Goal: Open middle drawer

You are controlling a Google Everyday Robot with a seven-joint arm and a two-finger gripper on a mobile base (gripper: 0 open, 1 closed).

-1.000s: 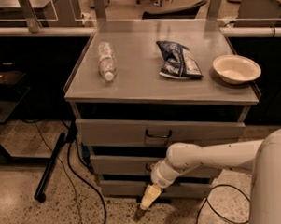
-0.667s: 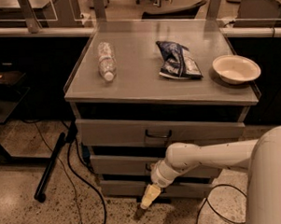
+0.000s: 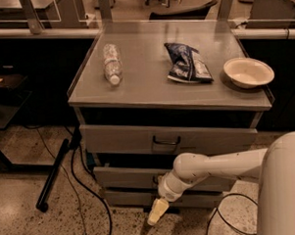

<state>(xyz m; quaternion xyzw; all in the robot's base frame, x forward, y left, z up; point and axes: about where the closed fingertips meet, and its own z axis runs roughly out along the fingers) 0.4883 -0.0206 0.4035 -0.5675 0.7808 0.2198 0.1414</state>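
The middle drawer point(image 3: 125, 177) is the grey metal front second from the top of the cart, with a little of its dark inside showing above the front. Its small dark handle point(image 3: 154, 180) at the centre is partly covered by my arm. My gripper point(image 3: 157, 212) hangs below and just in front of that handle, pointing down and to the left, level with the bottom drawer point(image 3: 122, 197). My white arm point(image 3: 218, 164) reaches in from the lower right across the drawer fronts.
The top drawer point(image 3: 119, 139) with its loop handle point(image 3: 166, 141) sits above. On the cart top point(image 3: 146, 85) lie a plastic bottle point(image 3: 111, 62), a blue chip bag point(image 3: 187, 63) and a white bowl point(image 3: 248, 72). Black cables point(image 3: 79, 191) and a dark pole point(image 3: 52, 176) lie on the floor at the left.
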